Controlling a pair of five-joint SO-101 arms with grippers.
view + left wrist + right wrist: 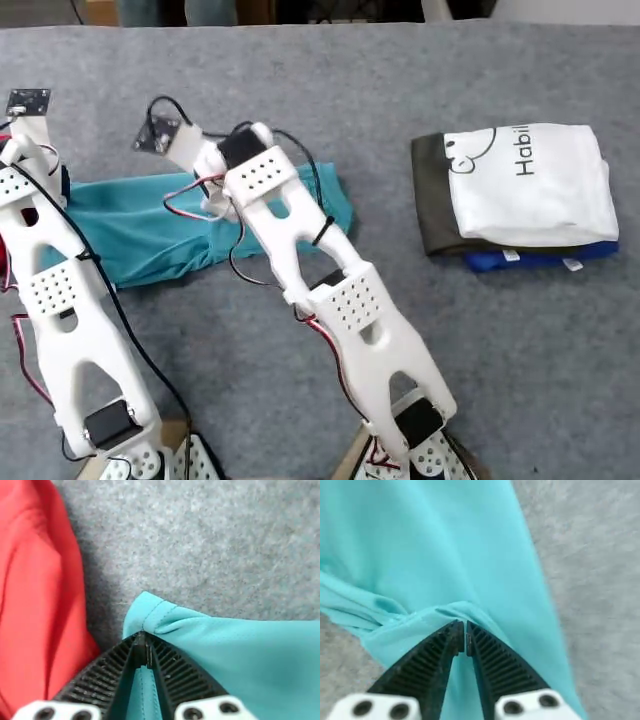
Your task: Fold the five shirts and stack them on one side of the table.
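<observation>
A teal shirt [150, 225] lies in a long band across the left half of the grey table. My left gripper [144, 642] is shut on a corner of the teal shirt [240, 655] at its left end, where the left arm [40, 180] stands. My right gripper [465, 632] is shut on a fold of the teal shirt [445, 545] near the band's middle, under the right arm [260, 180]. A red shirt [35, 595] lies beside the left gripper. At the right a folded white shirt [530, 180] tops a stack over an olive shirt [430, 200] and a blue one [530, 260].
Grey felt [480, 350] covers the table, with bare room between the teal shirt and the stack and along the far side. Both arm bases [400, 440] stand at the near edge.
</observation>
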